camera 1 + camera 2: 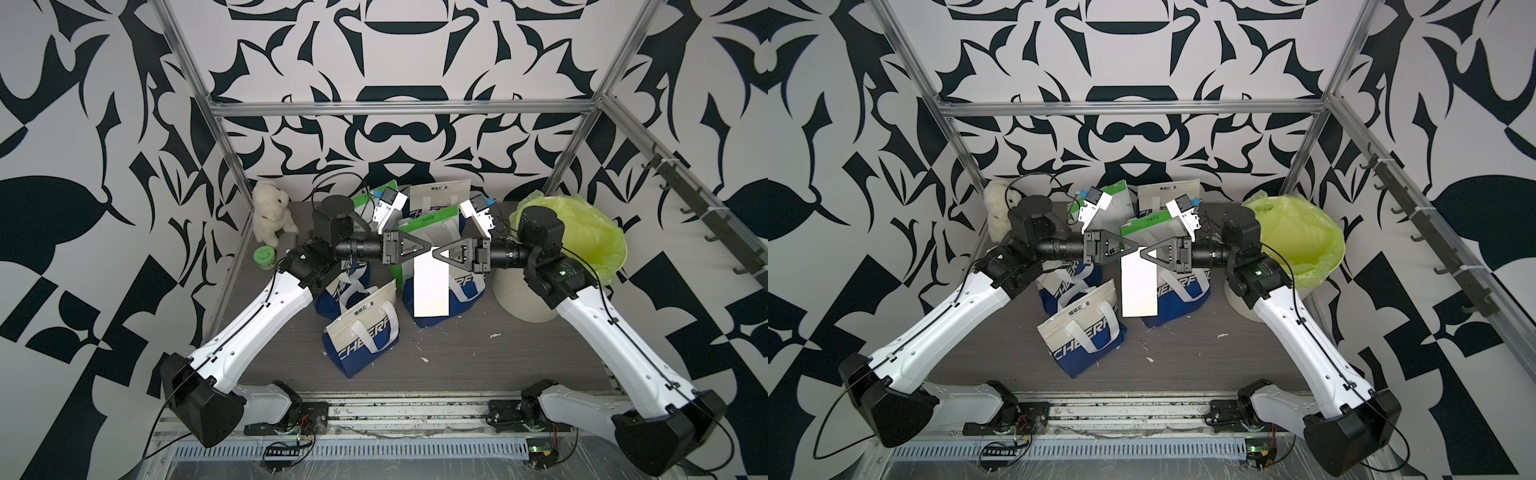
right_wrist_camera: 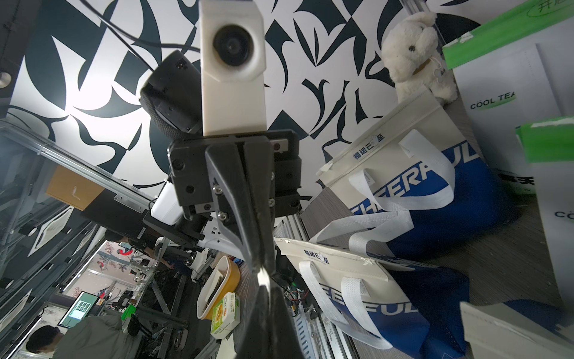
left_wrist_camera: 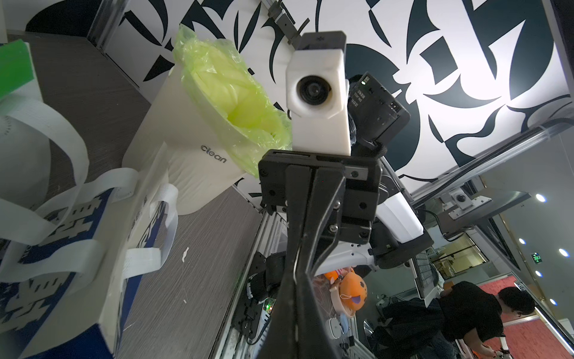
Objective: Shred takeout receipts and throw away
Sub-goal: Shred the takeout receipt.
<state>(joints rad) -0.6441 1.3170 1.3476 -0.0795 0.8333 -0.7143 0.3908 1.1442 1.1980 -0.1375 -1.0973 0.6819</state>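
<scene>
Black-and-white swirling patterns cover the walls around a grey wood-grain tabletop (image 1: 478, 357) boxed in by aluminium rails. Over its middle the two arms reach level toward each other until their tips almost meet. Between them hangs a receipt (image 1: 430, 289), a plain white slip held up by its top edge, with its lower end in front of the face of a blue-and-white bag (image 1: 467, 291) standing behind it. The left hand (image 1: 428, 248) is pinched tight on the slip's upper edge. The right hand (image 1: 439, 252) is clamped on that same edge just beside it, and both top views show the pairing. In each wrist view, a thin pale sliver of paper shows between dark fingers pressed together. A second blue-and-white bag (image 1: 361, 336) lies tipped nearer the front of the tabletop, and a third bag (image 1: 332, 291) sits partly under the left arm. Green-and-white bags (image 1: 432, 226) stand behind the hands, toward the back wall. On the right arm's side a white bin (image 1: 519, 299) with a yellow-green plastic liner (image 1: 590, 237) sits partly hidden by that arm. A white plush toy (image 1: 272, 212) sits in the back corner on the left arm's side, with a small green tub (image 1: 264, 257) near it. Tiny white scraps (image 1: 494, 334) dot the tabletop.
</scene>
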